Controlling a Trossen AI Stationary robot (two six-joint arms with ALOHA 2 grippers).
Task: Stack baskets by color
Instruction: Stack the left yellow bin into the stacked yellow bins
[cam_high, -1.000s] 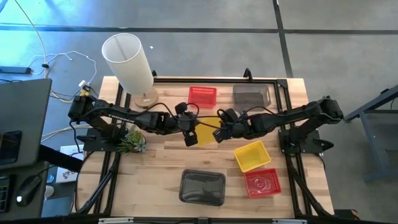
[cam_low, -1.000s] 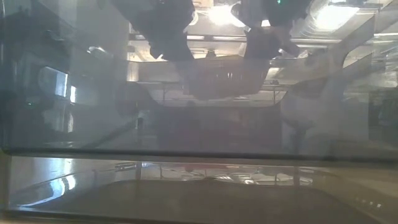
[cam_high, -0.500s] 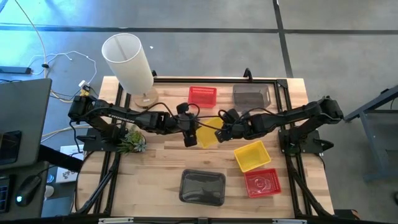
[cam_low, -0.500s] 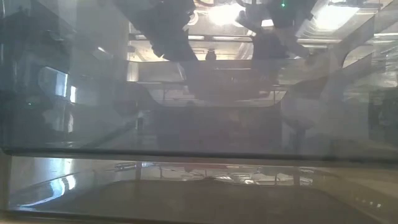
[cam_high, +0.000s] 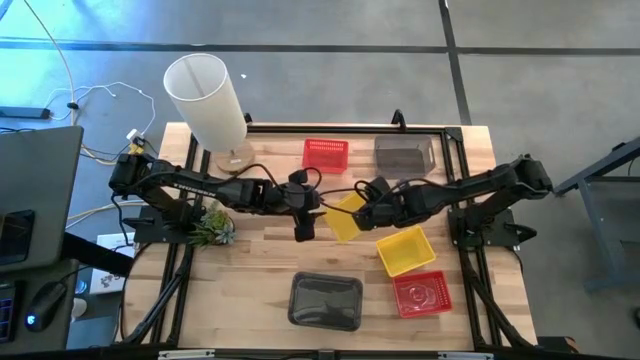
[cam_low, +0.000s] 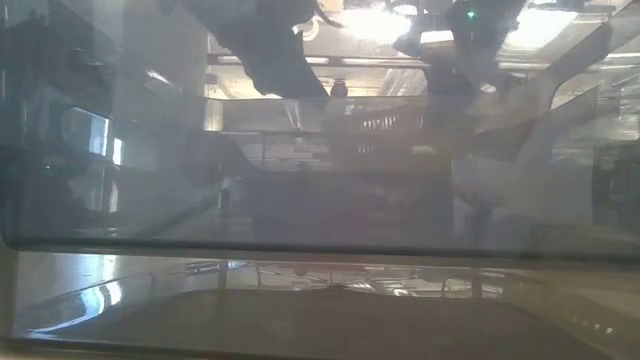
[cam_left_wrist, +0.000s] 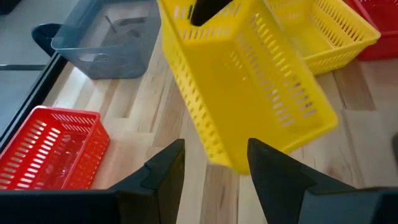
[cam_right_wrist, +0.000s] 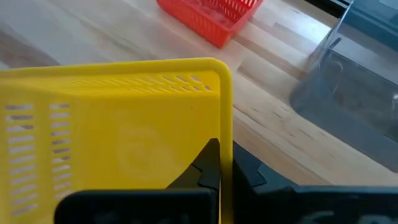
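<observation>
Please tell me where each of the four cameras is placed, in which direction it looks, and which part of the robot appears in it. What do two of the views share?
High view: above, looking straight down on the table; both arms, left gripper, right gripper.
Low view: table height, looking level through a grey basket; arms above.
Left wrist view: looks past its open fingers at the held yellow basket.
Right wrist view: its fingers pinch that basket's rim.
Shared: both wrist views show this basket and the red basket.
</observation>
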